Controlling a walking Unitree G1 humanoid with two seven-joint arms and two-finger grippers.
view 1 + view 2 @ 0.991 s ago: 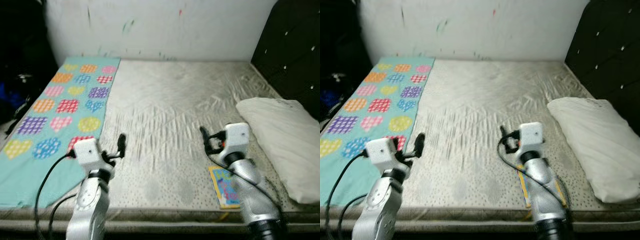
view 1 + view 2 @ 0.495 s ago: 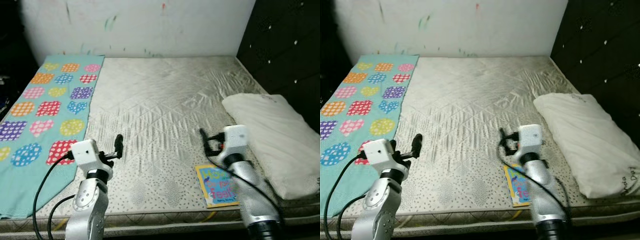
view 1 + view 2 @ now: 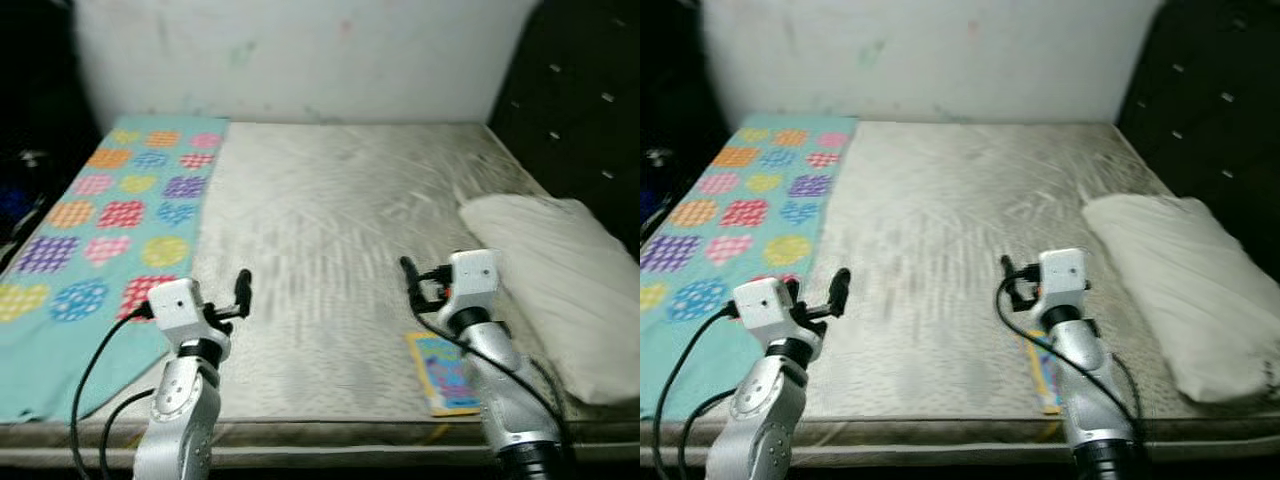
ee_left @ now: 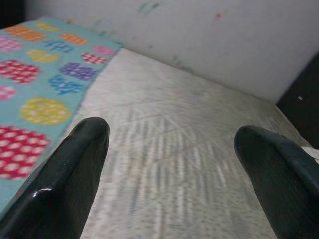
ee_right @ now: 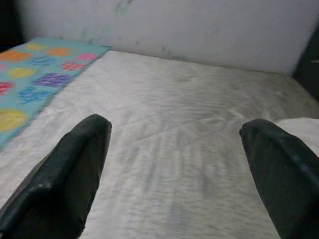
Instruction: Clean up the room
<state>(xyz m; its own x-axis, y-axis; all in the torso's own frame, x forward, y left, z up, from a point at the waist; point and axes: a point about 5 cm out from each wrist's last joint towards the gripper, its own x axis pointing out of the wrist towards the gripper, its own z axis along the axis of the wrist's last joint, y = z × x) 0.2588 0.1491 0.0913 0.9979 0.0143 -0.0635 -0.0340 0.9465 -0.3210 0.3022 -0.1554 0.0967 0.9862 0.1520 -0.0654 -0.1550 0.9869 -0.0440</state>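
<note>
Head view: left gripper point(image 4: 169, 149) and right gripper point(image 5: 174, 149) both spread wide, holding nothing, above bare mattress point(image 3: 330, 200); book point(image 3: 445, 372) under right arm, pillow point(image 3: 560, 270) beside.

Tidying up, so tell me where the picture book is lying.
The picture book lies flat on the mattress near its front edge, on the robot's right, partly under the right arm and just left of the pillow.

No readable text, brand, number or sign anywhere. Booklet point(image 3: 444, 372) on bed, just below right end effector point(image 3: 408, 272): colourful cover print, lettering too blurred to read. Blanket point(image 3: 110, 220) beside left end effector point(image 3: 243, 283): heart and dot patterns only, no words. Wall: coloured smudges, no writing.
</note>
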